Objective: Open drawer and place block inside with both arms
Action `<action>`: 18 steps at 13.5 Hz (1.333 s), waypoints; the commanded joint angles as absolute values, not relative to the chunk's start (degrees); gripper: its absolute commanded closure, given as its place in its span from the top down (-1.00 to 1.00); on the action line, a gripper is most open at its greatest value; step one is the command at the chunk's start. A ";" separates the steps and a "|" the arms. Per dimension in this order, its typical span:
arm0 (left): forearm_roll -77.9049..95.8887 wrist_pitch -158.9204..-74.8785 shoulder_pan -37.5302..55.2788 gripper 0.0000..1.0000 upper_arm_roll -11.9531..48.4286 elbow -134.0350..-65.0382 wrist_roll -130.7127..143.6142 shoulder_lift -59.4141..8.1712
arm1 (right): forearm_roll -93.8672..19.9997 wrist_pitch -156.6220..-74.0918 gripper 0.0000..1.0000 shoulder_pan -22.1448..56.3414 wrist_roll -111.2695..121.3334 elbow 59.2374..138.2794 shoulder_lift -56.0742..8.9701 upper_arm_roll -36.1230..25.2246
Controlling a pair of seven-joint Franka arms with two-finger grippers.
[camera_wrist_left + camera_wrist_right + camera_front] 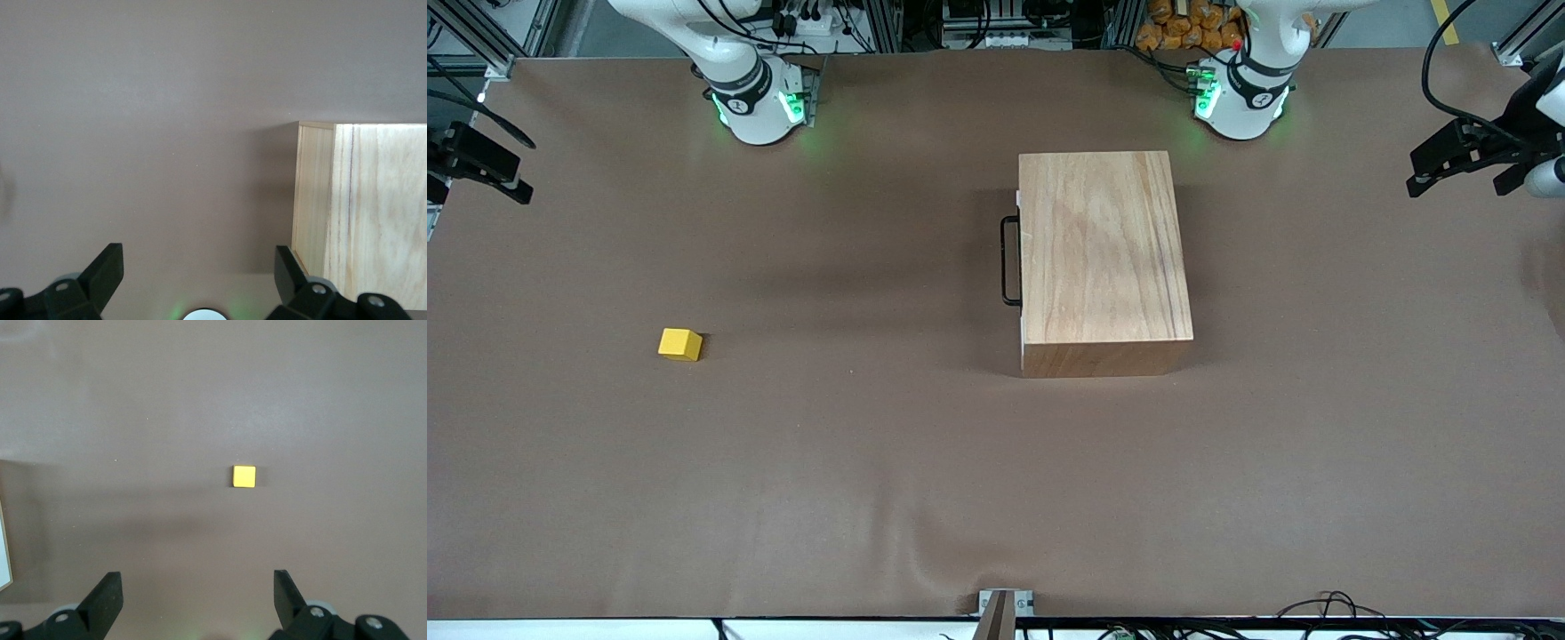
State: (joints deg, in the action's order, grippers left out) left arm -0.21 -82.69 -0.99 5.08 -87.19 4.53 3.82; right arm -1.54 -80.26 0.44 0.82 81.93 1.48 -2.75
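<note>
Drawer (1021,258) shut in wooden box (1104,262); block (680,344) loose on table (871,462).
Block lies at about 8 o'clock from the box, well apart, toward the right arm's end. Handle (1009,260) faces that end. Left gripper (199,277) and right gripper (197,597) both wait high at the table's ends, jaws spread, holding nothing.

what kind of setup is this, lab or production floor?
Most likely a robotics lab bench: a plain brown table with aluminium framing and loose cables at its edges, and just a wooden box and a yellow block as props.
</note>
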 commanded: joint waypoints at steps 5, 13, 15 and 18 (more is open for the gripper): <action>-0.35 -80.95 -1.67 1.00 4.92 -84.99 4.31 3.52 | -0.70 -79.37 1.00 -0.26 0.26 80.51 0.88 -2.11; -0.44 -80.95 -1.67 1.00 5.01 -85.08 4.22 2.90 | -0.70 -79.36 1.00 -0.26 0.26 80.51 0.79 -2.11; -0.53 -81.21 -1.76 1.00 5.01 -85.08 4.31 1.94 | -0.70 -79.28 1.00 -0.35 0.26 80.51 0.79 -2.11; -0.53 -81.65 -1.58 1.00 5.01 -84.99 4.66 1.58 | -0.70 -79.28 1.00 -0.35 0.26 80.60 0.79 -2.11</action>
